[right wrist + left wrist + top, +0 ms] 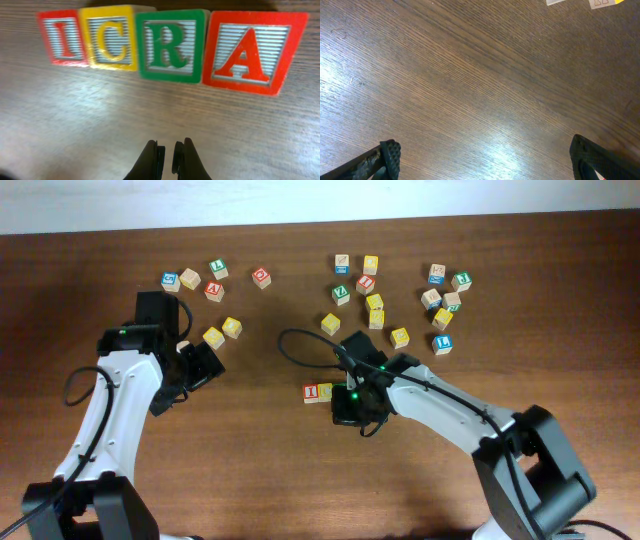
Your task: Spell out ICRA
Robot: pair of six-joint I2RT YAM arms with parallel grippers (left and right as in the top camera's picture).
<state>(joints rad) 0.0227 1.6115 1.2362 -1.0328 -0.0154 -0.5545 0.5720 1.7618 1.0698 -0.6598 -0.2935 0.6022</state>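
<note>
The right gripper has its two black fingers pressed together, with only a thin slit between them and nothing pinched there. It hangs low over the dark wooden table, a little in front of a row of four letter blocks and clear of them.

Read from left to right in the right wrist view, the row holds the red-framed I block, the yellow-framed C block, the green-framed R block and the red-framed A block. Each block touches its neighbour side to side. The letters stand upright and face the camera, and the line runs slightly askew. In the overhead view the row lies near the middle of the table. Only the I block and most of the C block show there, because the right arm's wrist covers the rest.

The left gripper is spread wide. Its ribbed fingertips sit at the bottom corners of the left wrist view, with bare wood between them. In the overhead view it is at the left of the table, well apart from the row and just beside two yellow blocks.

Loose letter blocks lie scattered along the far side of the table, a small group at the left and a larger group at the right.
</note>
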